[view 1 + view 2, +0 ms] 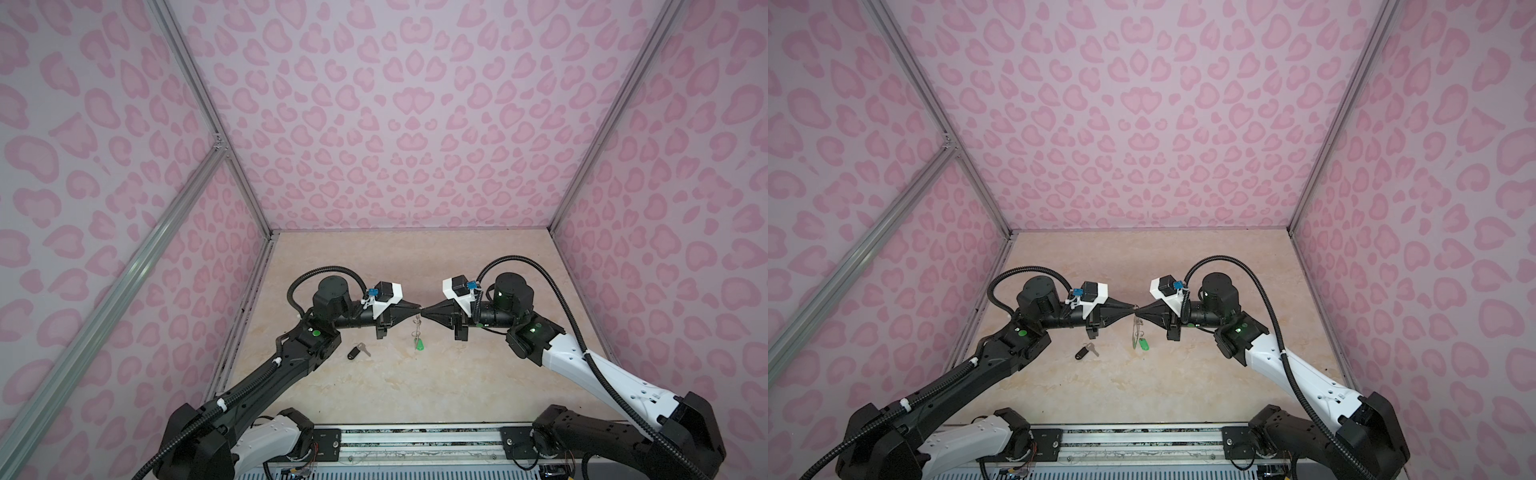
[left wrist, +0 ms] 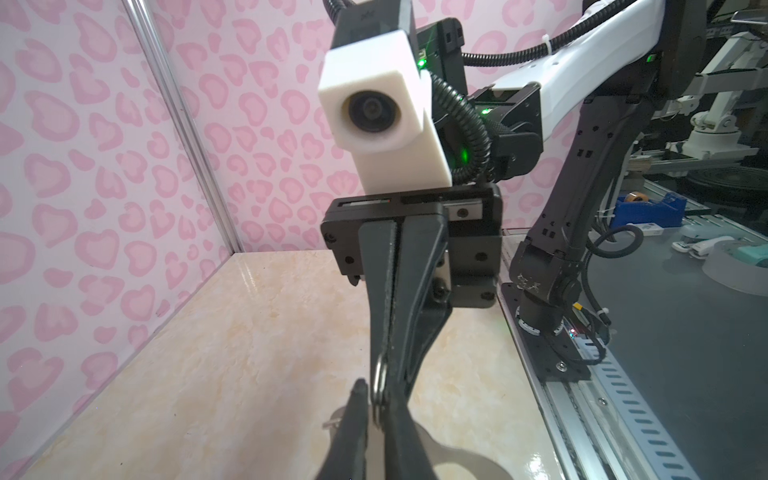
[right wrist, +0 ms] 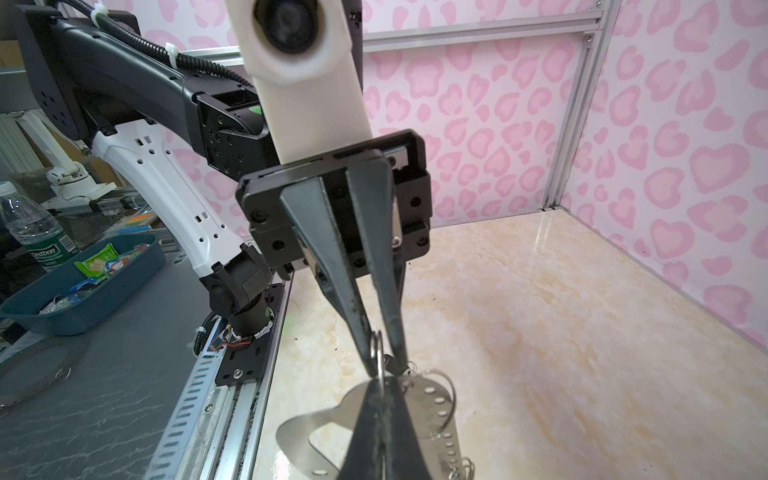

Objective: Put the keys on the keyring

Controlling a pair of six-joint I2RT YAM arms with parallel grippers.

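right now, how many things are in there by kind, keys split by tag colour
black-tagged key: 1
green-tagged key: 1
keyring: 1
total: 3

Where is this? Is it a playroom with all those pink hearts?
More likely a robot test booth in a lab: two robot arms on a metal rail, pink panels on aluminium framing, a cluttered workbench outside.
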